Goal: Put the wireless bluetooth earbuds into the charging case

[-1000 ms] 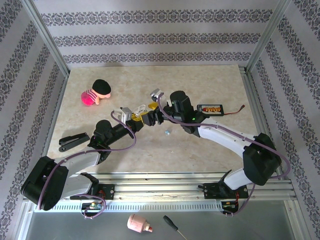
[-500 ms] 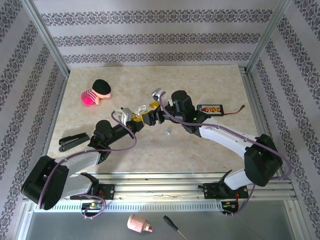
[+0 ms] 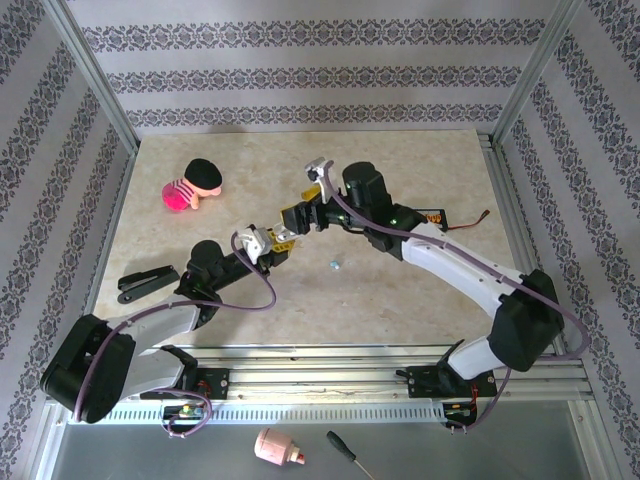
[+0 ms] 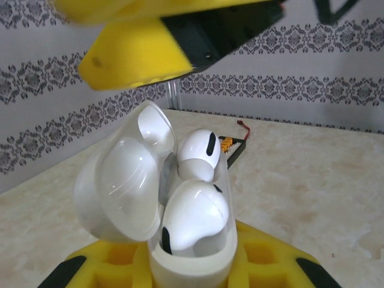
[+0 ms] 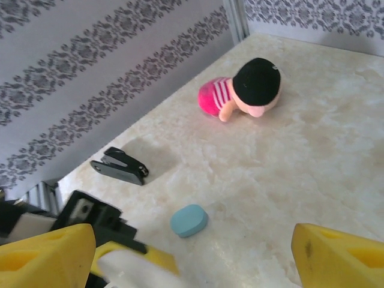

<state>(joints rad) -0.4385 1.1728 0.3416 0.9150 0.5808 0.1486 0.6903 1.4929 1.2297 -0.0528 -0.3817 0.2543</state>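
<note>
My left gripper [image 4: 192, 273] is shut on a white charging case [image 4: 192, 258] that stands upright with its lid [image 4: 123, 180] swung open. Two white wireless bluetooth earbuds [image 4: 193, 219] sit in the case, heads sticking out. From above, the left gripper [image 3: 268, 243] is at mid-table. My right gripper [image 3: 297, 218] hovers just beyond and above it, open and holding nothing. Its yellow finger [image 4: 138, 60] hangs over the case. In the right wrist view the right gripper [image 5: 192, 258] has wide-apart fingertips [image 5: 45, 258]. A tiny pale blue case [image 3: 334, 265] lies on the table.
A pale blue pebble-shaped case [image 5: 189, 220] lies shut on the table. A black stapler [image 3: 148, 283] is at the left and a pink plush toy [image 3: 195, 183] at the back left. An orange-and-black board with wires [image 3: 425, 215] is on the right.
The right gripper has opened wider and lifted up and back from the case. The left gripper keeps hold of the case and has shifted slightly.
</note>
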